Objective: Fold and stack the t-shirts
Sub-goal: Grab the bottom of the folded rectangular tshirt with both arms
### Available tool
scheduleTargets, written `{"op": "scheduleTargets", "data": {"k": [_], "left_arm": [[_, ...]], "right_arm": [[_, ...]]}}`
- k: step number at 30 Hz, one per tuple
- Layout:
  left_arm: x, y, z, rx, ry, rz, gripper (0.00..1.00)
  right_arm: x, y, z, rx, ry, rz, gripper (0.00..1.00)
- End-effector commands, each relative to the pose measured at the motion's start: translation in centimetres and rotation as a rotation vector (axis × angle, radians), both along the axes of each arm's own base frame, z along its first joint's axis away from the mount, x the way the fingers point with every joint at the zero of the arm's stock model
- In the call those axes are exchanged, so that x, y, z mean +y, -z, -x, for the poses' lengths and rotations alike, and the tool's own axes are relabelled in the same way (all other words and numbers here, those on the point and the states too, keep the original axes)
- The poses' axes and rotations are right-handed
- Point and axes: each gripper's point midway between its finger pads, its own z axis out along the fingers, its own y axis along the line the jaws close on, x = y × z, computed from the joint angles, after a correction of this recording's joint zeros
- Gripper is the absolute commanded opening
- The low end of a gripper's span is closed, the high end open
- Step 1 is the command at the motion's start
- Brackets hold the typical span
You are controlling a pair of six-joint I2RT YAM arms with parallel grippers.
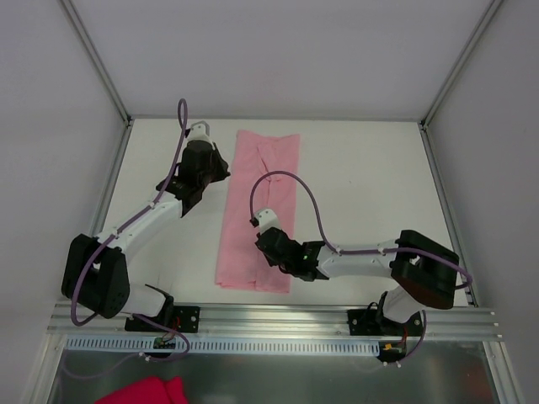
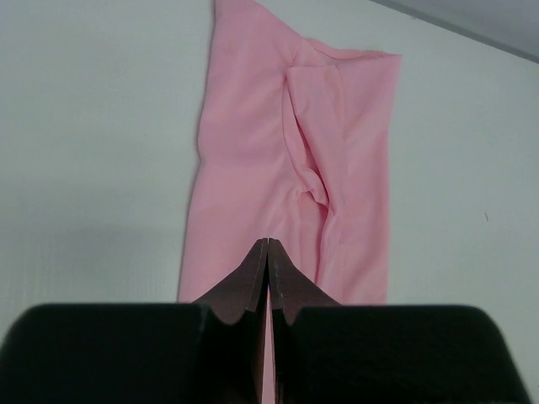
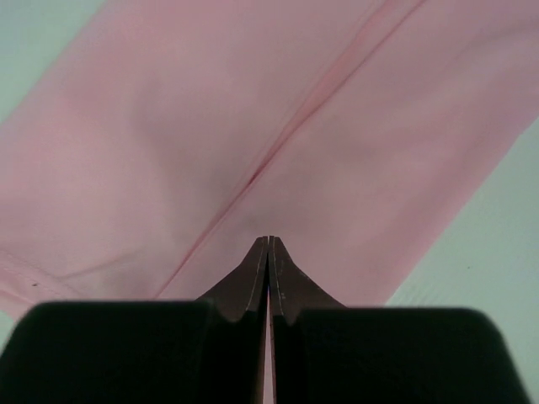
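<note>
The pale pink t-shirt [image 1: 242, 223] lay flat in about the middle of the white surface [image 1: 362, 185]. It was already folded the long way into one thin strip, with its sides tucked in. A soft ridge ran down the strip. So I think the first part of the job was done. The strip was not yet folded across to make it short, and that looked like the next step. Stacking comes after that. Only this one t-shirt lay on the surface, so there was no pile to put it on.

The left fingers [image 2: 268, 246] were clenched tight, tip to tip, with no cloth between them that I could see. They hung close to the t-shirt's left edge. The right fingers [image 3: 268, 241] were clenched too, and looked empty. They were over the t-shirt toward its near end, right by the ridge. I could not tell if they touched the cloth.

Around the t-shirt the surface was white and smooth. Pale grey walls [image 1: 278, 50] stood past the t-shirt's far end and on both sides of it, with thin metal posts [image 1: 94, 55] in the corners. A metal rail [image 1: 278, 320] ran past the t-shirt's near end, where the arms were bolted. Past that rail, to the left of the t-shirt, a bright magenta cloth [image 1: 143, 392] peeked in at the edge of the top view.
</note>
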Motion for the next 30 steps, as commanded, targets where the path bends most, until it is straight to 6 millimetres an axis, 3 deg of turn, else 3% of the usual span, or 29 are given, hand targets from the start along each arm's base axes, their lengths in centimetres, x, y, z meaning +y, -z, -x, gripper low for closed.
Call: {"op": "scheduleTargets", "data": {"k": [1,5,9,23,30], "left_arm": [[0.7,-1.1,0.0,-0.055,-0.020,-0.022,0.00],[1.0,-1.8,0.7,-0.076,-0.023,-0.013,0.00],[1.1,-2.5,1.1,-0.081,-0.012,-0.013,0.00],[3.0,-6.1,4.1,-0.160,-0.046,0.015,0.00],[3.6,-5.4,5.2,-0.138,-0.053,0.006,0.00]], "right_arm": [[1.2,-1.0,0.4,-0.008,-0.012,-0.014,0.01],[1.0,1.9,1.9,0.039,-0.007,0.004,0.01],[0.6,3.4,2.6,0.059,0.001,0.011,0.01],[-3.2,4.2,3.1,0.012,0.076,0.076,0.01],[-4.4,4.6,3.0,0.000,0.108,0.095,0.01]]}}
